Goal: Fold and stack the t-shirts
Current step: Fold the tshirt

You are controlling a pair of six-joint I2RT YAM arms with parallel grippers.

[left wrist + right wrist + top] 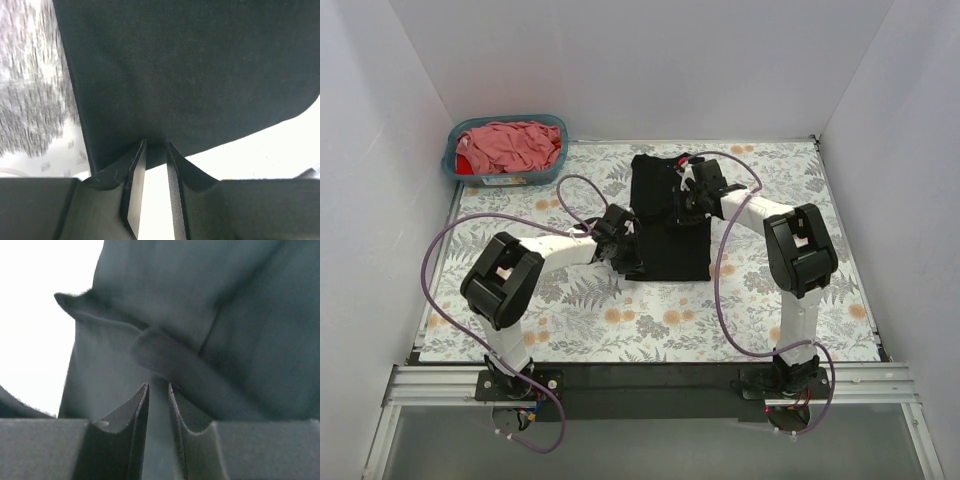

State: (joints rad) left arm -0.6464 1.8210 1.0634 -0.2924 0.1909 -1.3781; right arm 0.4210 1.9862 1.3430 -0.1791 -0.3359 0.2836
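The black t-shirt (670,245) lies partly folded at the middle of the table, a narrow strip running from the back toward the front. My left gripper (618,240) is at its left edge, partly open; the left wrist view shows the cloth (185,75) just beyond the fingertips of that gripper (156,145). My right gripper (686,193) is over the shirt's upper part, partly open above the black cloth (200,300), seen between its fingers (158,386). A dusty pink shirt (515,142) and a red one (470,166) lie in the basket.
The teal plastic basket (451,160) stands at the back left corner. The table has a floral cover (620,320). White walls close in the left, back and right sides. Purple cables loop off both arms.
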